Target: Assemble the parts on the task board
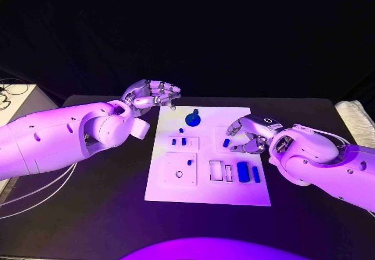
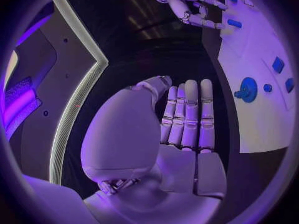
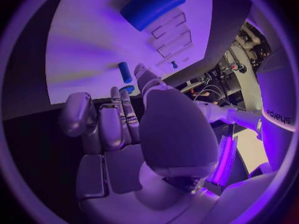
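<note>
Head view: left hand hovers empty, fingers curled, beside the board's far corner; right hand empty, fingers loosely apart, near a small blue peg.

A matt white task board, smooth like plastic, is laid on a table covered in dull black. Small blue parts, smooth and slightly glossy, are seen on it. Glossy, hard plastic-like shells are shown on both arms; the hands look metallic.
</note>
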Controlling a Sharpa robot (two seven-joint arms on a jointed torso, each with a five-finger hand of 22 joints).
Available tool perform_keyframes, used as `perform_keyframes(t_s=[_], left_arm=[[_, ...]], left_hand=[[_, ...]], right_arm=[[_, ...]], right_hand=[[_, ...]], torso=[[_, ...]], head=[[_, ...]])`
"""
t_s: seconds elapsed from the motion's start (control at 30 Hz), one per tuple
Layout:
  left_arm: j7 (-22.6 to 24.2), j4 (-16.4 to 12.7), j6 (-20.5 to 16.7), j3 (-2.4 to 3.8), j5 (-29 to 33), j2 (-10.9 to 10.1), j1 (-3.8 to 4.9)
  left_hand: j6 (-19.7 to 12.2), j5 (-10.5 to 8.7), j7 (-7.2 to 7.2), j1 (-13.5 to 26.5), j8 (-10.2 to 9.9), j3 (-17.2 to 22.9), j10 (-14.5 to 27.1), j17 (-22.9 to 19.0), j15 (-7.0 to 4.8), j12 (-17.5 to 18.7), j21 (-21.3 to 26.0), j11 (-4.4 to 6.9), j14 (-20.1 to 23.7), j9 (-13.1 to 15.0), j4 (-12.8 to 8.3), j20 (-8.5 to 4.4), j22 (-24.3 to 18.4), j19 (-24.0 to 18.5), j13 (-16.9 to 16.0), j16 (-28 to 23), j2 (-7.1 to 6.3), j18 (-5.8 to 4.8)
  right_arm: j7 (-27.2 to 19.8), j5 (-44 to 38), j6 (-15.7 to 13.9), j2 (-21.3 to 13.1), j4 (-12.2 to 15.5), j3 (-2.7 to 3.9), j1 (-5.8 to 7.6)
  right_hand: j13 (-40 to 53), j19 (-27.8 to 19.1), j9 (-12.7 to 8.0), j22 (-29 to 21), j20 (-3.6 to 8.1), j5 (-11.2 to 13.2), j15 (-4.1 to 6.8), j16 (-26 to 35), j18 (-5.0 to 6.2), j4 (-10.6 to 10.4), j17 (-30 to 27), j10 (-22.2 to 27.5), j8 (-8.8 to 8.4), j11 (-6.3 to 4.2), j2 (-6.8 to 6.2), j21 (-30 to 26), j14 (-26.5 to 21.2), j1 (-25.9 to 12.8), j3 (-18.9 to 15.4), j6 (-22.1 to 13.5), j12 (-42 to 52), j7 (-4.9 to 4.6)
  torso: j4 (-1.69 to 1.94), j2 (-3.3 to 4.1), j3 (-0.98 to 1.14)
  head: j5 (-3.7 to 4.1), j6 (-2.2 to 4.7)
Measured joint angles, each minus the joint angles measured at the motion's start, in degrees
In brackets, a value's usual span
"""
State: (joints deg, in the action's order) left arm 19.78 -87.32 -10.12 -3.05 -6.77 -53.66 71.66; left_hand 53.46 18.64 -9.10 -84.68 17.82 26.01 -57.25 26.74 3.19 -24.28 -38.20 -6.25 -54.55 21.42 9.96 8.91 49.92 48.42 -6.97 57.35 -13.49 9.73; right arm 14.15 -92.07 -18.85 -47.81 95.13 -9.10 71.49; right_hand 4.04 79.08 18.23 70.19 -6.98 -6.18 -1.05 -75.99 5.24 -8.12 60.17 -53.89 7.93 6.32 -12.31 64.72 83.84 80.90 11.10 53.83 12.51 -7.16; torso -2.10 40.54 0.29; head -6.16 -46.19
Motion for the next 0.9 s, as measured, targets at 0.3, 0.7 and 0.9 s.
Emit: perform_keyframes(t_s=[0.3, 0.7, 0.9], left_arm=[[-0.08, 0.03, 0.18, 0.00, 0.02, 0.00, 0.00], [-0.17, 0.01, 0.26, 0.00, 0.04, -0.02, 0.00], [-0.22, -0.01, 0.28, 0.00, 0.04, -0.03, 0.00]], left_hand=[[0.00, 0.00, 0.00, 0.00, 0.00, 0.00, 0.00, 0.00, 0.00, 0.00, 0.00, 0.00, 0.00, 0.00, 0.00, 0.00, 0.00, 0.00, 0.00, 0.00, 0.00, 0.00], [0.00, 0.00, 0.00, 0.00, 0.00, 0.00, 0.00, 0.00, 0.00, 0.00, -0.01, 0.00, 0.00, 0.01, 0.00, 0.00, 0.00, 0.00, -0.01, 0.00, 0.00, 0.00], [0.00, 0.00, 0.00, 0.00, 0.00, 0.00, 0.00, 0.00, 0.00, 0.00, -0.01, 0.00, 0.00, 0.01, 0.00, 0.00, 0.00, 0.00, -0.01, 0.00, 0.00, 0.00]], right_arm=[[0.31, -1.63, 1.87, 2.00, -2.59, -0.03, -0.11], [0.28, -2.10, 2.36, 3.93, -4.67, -0.15, -0.61], [0.21, -2.03, 2.66, 4.55, -5.17, -0.25, -0.82]], right_hand=[[0.15, 0.25, 0.00, 1.26, 0.24, 0.31, 0.01, -0.67, 0.01, -1.99, 1.33, -0.49, 0.00, -0.40, 1.29, 1.07, -0.01, 2.65, 1.22, 0.30, 1.59, 0.43], [-0.12, 2.50, -0.14, 4.76, 1.44, 1.99, 0.80, -1.58, 0.04, -3.13, 2.71, -8.41, 0.01, -1.69, 1.20, 5.39, 0.27, 2.51, 11.11, 3.30, 0.96, -0.53], [-0.12, 2.70, 0.19, 4.76, 1.65, 2.33, 0.98, -1.84, 0.04, -2.84, 2.95, -11.79, 0.01, -2.14, 0.47, 6.07, 0.09, 1.06, 15.47, 4.37, -0.67, -0.55]], torso=[[0.09, 0.04, -0.01], [0.10, 0.02, -0.07], [0.09, -0.01, -0.09]], head=[[0.13, -0.02], [0.08, -0.17], [0.03, -0.23]])
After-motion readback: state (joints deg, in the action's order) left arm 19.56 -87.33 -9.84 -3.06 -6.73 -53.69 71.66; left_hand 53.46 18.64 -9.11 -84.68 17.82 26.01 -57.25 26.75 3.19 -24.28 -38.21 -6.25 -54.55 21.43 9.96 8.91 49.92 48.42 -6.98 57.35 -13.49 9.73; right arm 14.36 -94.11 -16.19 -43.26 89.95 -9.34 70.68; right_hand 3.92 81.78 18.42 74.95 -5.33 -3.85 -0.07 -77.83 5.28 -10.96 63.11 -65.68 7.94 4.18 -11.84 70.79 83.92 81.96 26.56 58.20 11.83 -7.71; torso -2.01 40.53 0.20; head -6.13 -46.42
